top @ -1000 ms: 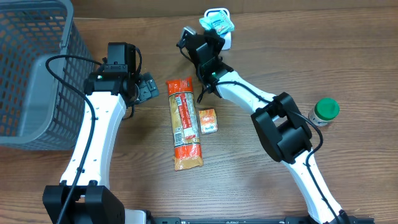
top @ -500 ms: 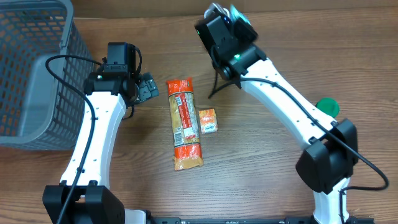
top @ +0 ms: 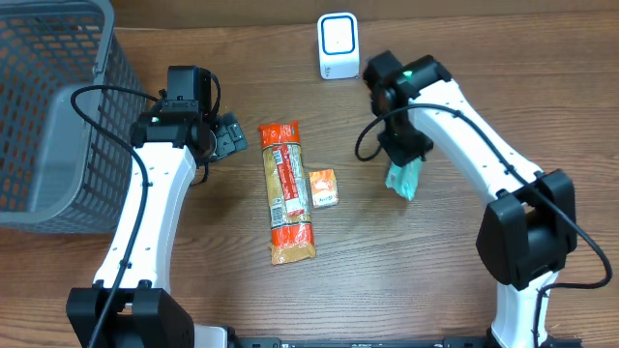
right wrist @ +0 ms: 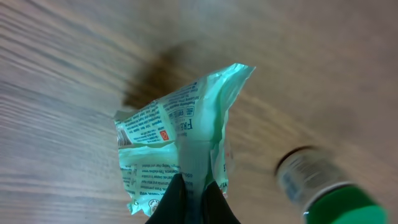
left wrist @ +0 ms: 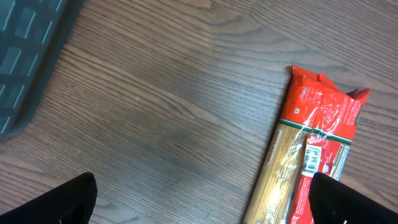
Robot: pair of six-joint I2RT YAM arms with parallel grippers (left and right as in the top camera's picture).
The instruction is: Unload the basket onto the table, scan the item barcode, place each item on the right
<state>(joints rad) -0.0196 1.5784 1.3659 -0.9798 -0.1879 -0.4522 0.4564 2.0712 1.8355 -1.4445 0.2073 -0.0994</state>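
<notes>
- right gripper [right wrist: 193, 202] clenched on the teal packet [right wrist: 180, 149], pinching its upper edge; the packet hangs crumpled, printed side to the wrist camera
- in the overhead view the teal packet [top: 404, 180] sits under the right arm, over bare table [top: 387, 280], right of the orange box [top: 323, 188]
- white scanner [top: 337, 45] stands at the far edge of the table, well apart from the packet, up and to its left
- cannot tell if the packet touches the table
- left gripper [top: 230, 135] released, jaws wide, nothing between them, just left of the top end of the pasta pack [top: 287, 191]
- left wrist view: both fingers [left wrist: 62, 202] at the bottom corners, pasta pack's red end at right, basket [left wrist: 25, 56] corner at left
- pasta pack lies lengthwise, orange box just beside its right edge
- grey mesh basket at the far left of the table
- green-capped bottle [right wrist: 323, 193] blurred near the packet in the right wrist view
</notes>
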